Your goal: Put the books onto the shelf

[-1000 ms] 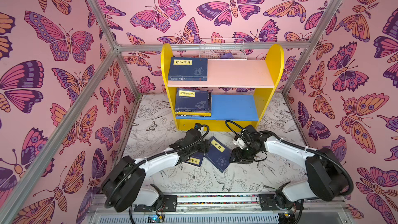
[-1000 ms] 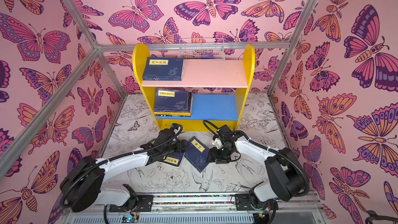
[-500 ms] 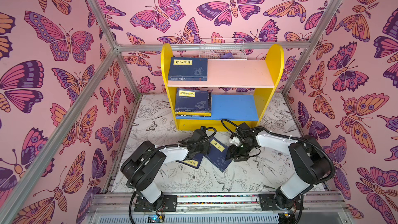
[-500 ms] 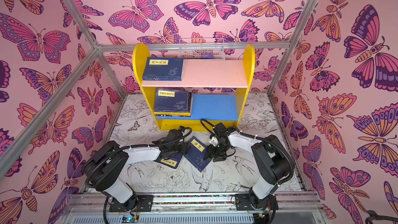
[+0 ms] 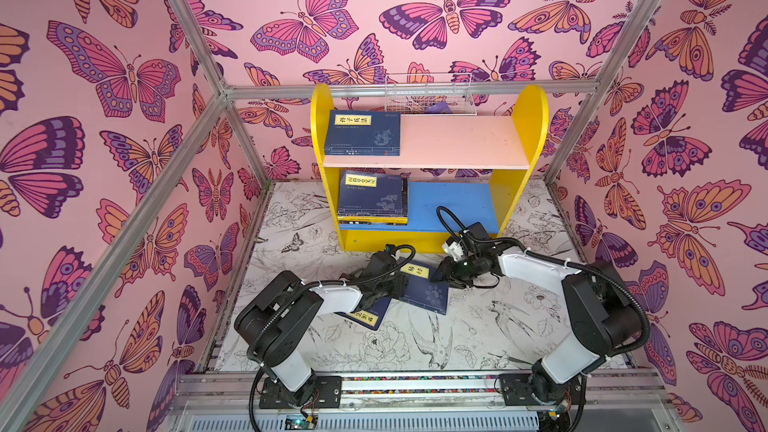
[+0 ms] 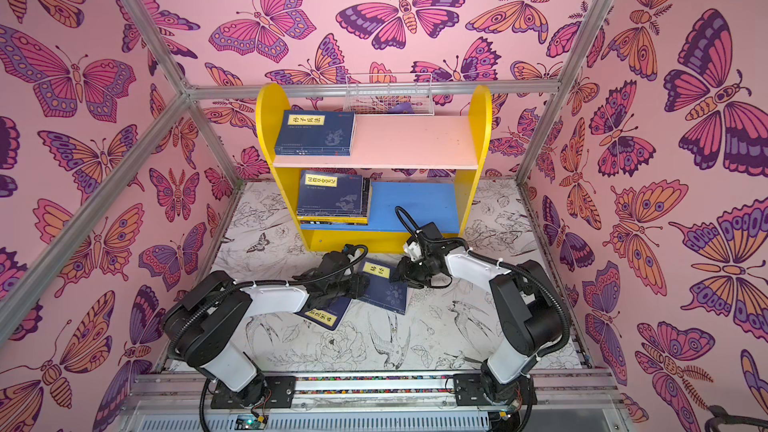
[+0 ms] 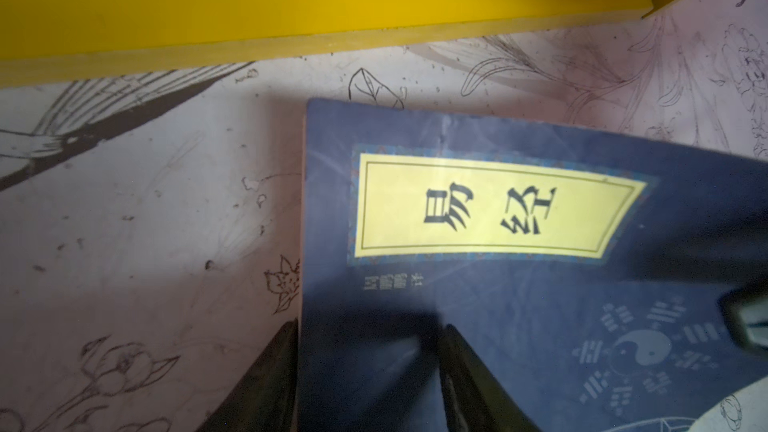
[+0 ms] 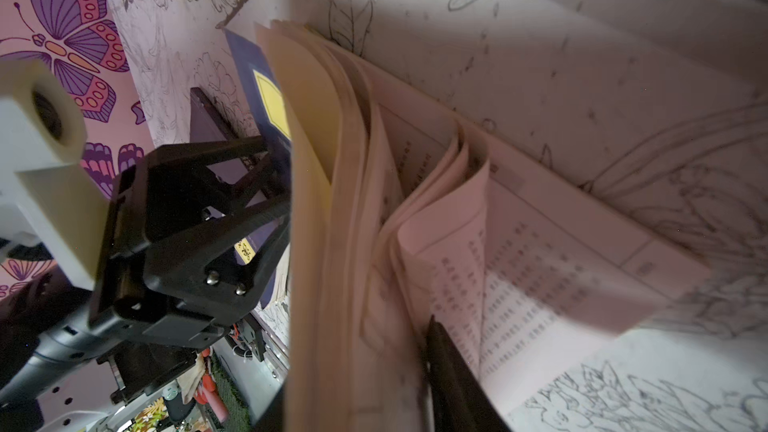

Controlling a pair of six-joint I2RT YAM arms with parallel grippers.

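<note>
A: Where are the books?

B: In both top views one navy book (image 5: 365, 134) lies flat at the left end of the shelf's (image 5: 531, 118) pink board, and a stack (image 5: 372, 198) sits at the left end of the blue board. Two more are on the worktop (image 5: 478, 326) in front: the middle book (image 5: 426, 286), and a second book (image 5: 365, 315) partly under the left arm.

A: And the left end effector (image 5: 395, 282)?

B: It is at the middle book's left edge. In the left wrist view, its fingers (image 7: 469, 384) straddle that edge, one on the cover, one beside it on the worktop. Jaws apart, not clamped.

A: The right end effector (image 5: 446, 276)?

B: At the book's opposite edge. In the right wrist view, pages (image 8: 436, 209) are fanned open and one finger (image 8: 453, 376) is pushed in among them. I cannot tell whether it is pinching them.
</note>
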